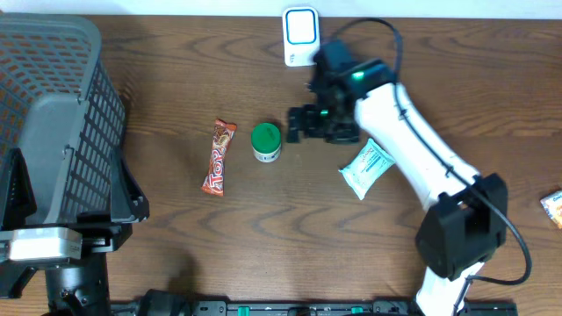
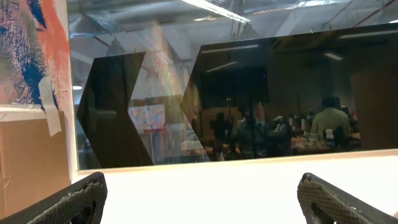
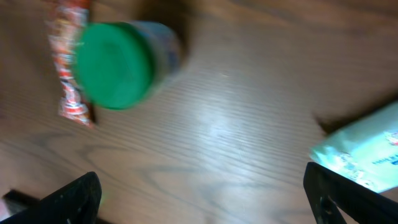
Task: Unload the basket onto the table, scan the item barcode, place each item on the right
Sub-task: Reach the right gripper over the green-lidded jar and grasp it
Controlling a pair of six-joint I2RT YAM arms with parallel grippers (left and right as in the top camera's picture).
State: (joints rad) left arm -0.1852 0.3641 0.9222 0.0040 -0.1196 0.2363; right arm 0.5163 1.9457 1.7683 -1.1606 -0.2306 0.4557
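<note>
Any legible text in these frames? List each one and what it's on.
"TOP": on the red candy bar wrapper, overhead view.
Wipes packet: print too small or blurred.
Green-lidded jar: label blurred.
Orange packet at the right edge: too small.
Scanner: nothing legible.

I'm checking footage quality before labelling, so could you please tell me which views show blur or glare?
Overhead: evenly lit, with the green-lidded jar crisp. Right wrist: motion-blurred, smearing the jar and the pale green packet. Left wrist: the dark glass panels carry ceiling-light reflections, and the white surface below is washed out.
</note>
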